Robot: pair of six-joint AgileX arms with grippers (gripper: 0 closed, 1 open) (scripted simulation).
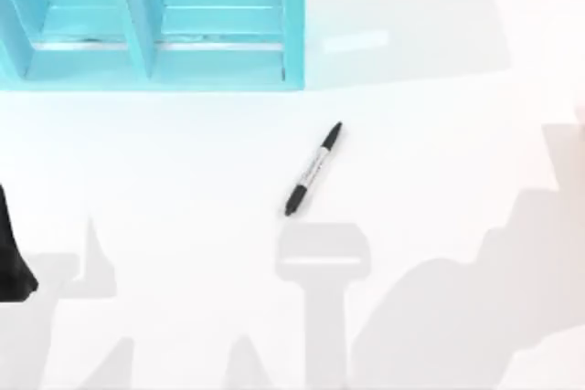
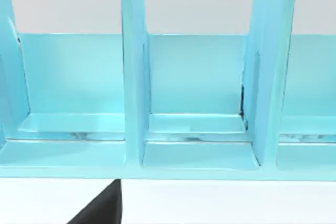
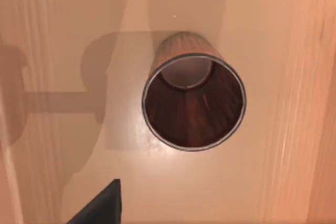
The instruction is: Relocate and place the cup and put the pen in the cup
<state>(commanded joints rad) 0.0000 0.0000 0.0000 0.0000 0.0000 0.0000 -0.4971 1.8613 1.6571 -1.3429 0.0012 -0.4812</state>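
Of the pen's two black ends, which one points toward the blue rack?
The slimmer, pointed end of the pen points up toward the blue rack. The thicker, longer black end faces the near edge of the table.

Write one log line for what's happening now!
pen: flat on table, untouched | cup: upright, open, under right wrist camera | shelf: back left

The pen point(image 1: 313, 169) lies slantwise near the middle of the surface point(image 1: 183, 180), well apart from the divided rack point(image 1: 151, 20) standing at the far left corner. In the right wrist view, the cup point(image 3: 193, 98) stands upright on a surface.
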